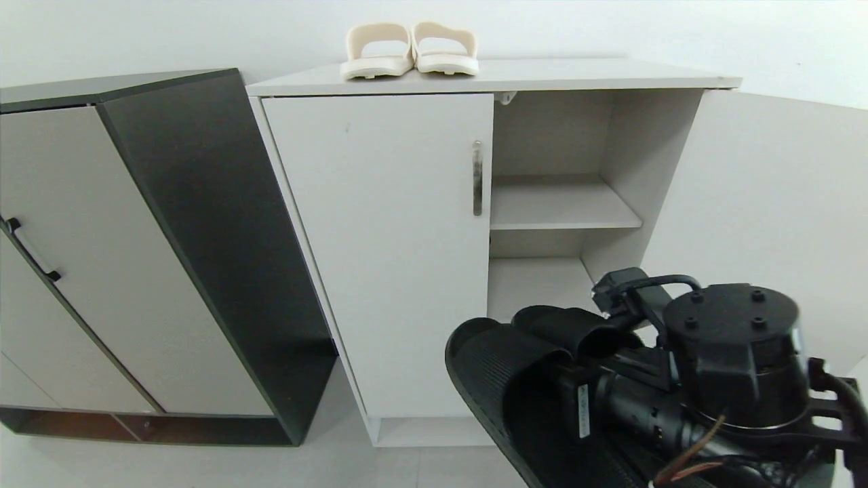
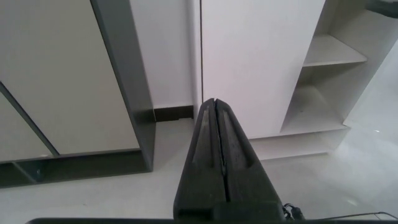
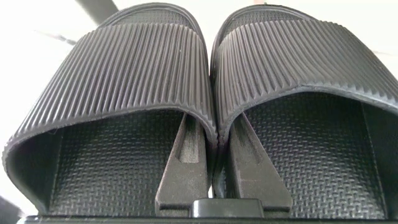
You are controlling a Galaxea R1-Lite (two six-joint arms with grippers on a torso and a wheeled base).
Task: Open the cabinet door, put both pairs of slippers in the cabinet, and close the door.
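Observation:
A pair of black ribbed slippers (image 1: pixel 515 366) hangs side by side in front of the white cabinet's (image 1: pixel 380 257) open right half, low and near me. My right gripper (image 3: pixel 214 134) is shut on them, one finger inside each slipper (image 3: pixel 143 68), pinching their touching inner walls. A cream pair of slippers (image 1: pixel 410 51) rests on the cabinet top. The right door (image 1: pixel 759 217) stands swung wide open, showing a middle shelf (image 1: pixel 556 203) and a bottom shelf (image 1: pixel 536 285), both bare. My left gripper (image 2: pixel 214 106) is shut on nothing, hanging above the floor and pointing at the cabinet's (image 2: pixel 261 62) lower front.
The cabinet's left door stays closed, with a metal handle (image 1: pixel 477 177) at its right edge. A dark grey cabinet (image 1: pixel 203 237) with a pale door stands close on the left. Grey floor (image 2: pixel 124 193) lies open in front of both.

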